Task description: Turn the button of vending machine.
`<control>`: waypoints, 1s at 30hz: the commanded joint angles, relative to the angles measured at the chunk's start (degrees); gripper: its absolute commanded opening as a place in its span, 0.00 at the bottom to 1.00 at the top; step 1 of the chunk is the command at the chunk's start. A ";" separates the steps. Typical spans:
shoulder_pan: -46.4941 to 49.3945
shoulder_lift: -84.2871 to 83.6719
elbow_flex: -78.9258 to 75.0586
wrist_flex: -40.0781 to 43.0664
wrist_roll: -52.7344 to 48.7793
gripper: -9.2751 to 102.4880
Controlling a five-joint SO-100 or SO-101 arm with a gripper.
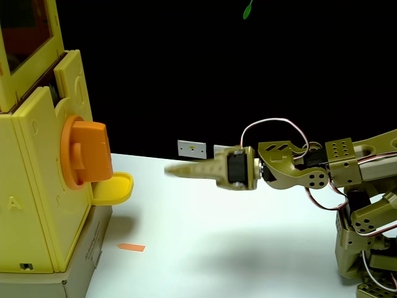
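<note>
Orange button [85, 155] juts from the vending machine [37, 186], above its tray [118, 188]. My gripper [170, 171] is blurred, well apart, jaws wide open. I'd bring them level with the bar before closing.

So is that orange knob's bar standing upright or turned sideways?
Upright: the button's blocky bar runs vertically in the fixed view. The gripper is apart from it.
</note>
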 commanded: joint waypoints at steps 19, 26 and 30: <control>8.00 -43.24 -34.45 -20.21 -17.49 0.49; 6.15 -50.19 -41.57 -20.39 -17.14 0.45; 5.27 -52.56 -43.86 -20.39 -17.40 0.43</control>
